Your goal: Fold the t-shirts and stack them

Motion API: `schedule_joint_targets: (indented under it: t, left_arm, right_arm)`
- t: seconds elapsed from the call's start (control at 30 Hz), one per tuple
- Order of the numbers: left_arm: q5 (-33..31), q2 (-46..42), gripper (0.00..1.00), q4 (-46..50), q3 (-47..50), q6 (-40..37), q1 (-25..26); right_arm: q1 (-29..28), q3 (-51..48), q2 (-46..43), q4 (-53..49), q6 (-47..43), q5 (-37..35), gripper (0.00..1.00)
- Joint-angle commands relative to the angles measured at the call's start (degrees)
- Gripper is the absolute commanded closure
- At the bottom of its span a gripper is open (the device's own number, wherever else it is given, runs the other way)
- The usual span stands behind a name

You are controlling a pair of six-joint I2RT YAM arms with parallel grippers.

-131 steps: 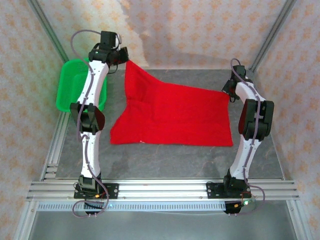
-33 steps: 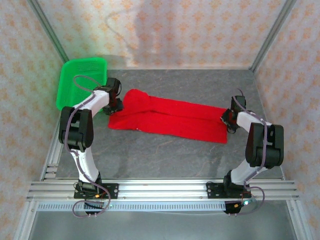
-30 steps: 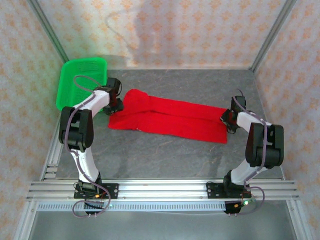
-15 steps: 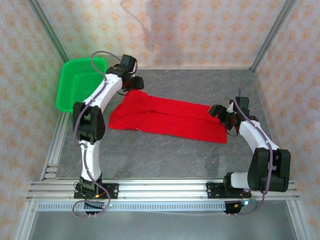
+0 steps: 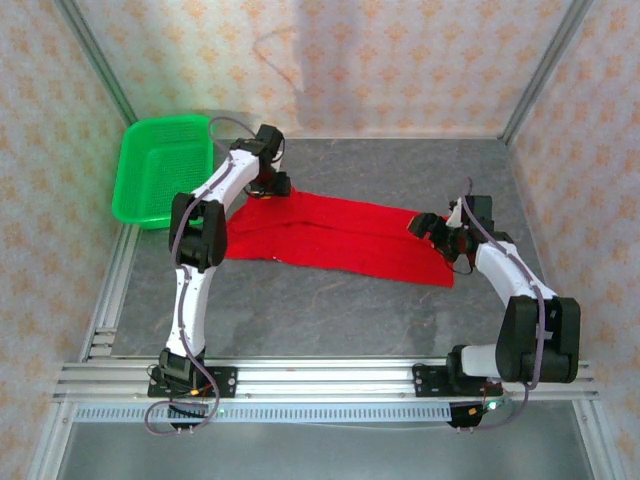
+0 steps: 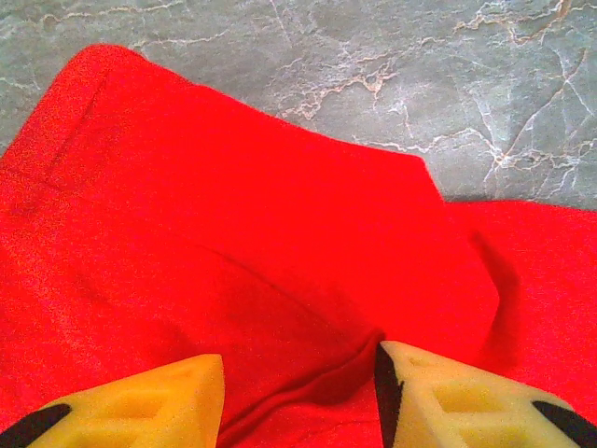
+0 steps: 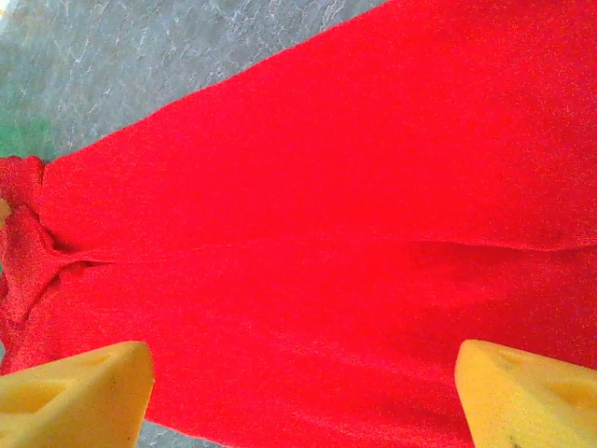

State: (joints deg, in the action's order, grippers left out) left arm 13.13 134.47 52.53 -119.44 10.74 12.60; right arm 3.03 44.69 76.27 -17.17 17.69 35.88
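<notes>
The red t-shirt [image 5: 340,238] lies on the grey table as a long narrow folded strip running left to right, with no print showing. My left gripper [image 5: 274,186] hangs over its far left end. In the left wrist view, the left gripper [image 6: 298,378] has its yellow fingers [image 6: 140,406] apart, with a raised crease of the t-shirt [image 6: 233,215] between them, against the right one. My right gripper [image 5: 428,228] is above the strip's right end. In the right wrist view, the right gripper [image 7: 303,378] stands wide open over flat t-shirt [image 7: 326,187] cloth.
A green mesh basket [image 5: 150,205] stands at the table's far left corner, just left of the left arm. Bare grey marbled table [image 5: 340,320] lies in front of the shirt and behind it. Metal frame posts and patterned walls close in the sides.
The shirt, spread wide earlier, now lies as a narrow strip. The left gripper rose from its left end, swung toward the back, then came down right. The right gripper moved left and opened wider.
</notes>
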Motion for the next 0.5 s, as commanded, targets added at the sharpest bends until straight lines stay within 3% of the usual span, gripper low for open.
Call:
schedule_joint_targets:
  t: [0.0, 0.47]
  left_arm:
    - [0.6, -1.0, 0.54, 2.0, -0.3, -2.0, -0.2]
    - [4.0, -0.6, 0.57, 2.6, 0.4, -5.1, 1.3]
  right_arm:
    - [-0.4, 1.0, 0.7, -0.5, -1.2, 0.8, 0.15]
    - [-0.6, 2.3, 2.4, 1.4, -0.1, 1.2, 0.15]
